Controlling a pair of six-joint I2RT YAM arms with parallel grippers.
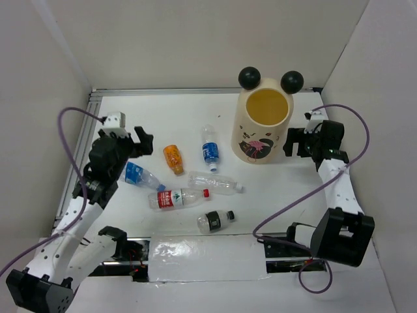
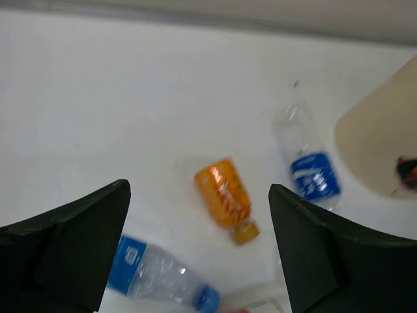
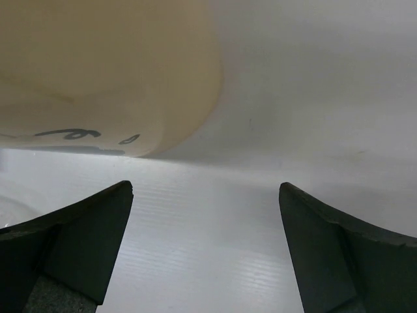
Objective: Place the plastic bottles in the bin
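— Any in yet?
— None that I could see: six plastic bottles (image 1: 176,198) lay mid-table, left of the far-right bin (image 1: 246,127). The left gripper (image 1: 139,144) and right gripper (image 1: 290,143) both gaped, holding nothing

Six bottles lie on the table (image 1: 130,117): two with blue labels (image 1: 210,151) (image 1: 135,173), one with a red label (image 1: 171,199), one with a black label (image 1: 214,221), one plain clear bottle (image 1: 215,183) and one short orange bottle (image 1: 172,158). There is one bin (image 1: 244,127), with two black balls (image 1: 249,77) (image 1: 291,81) on its rim. Two arms are there, the left arm (image 1: 91,189) and the right arm (image 1: 339,179), with one gripper each, the left gripper (image 1: 144,143) and the right gripper (image 1: 291,143).
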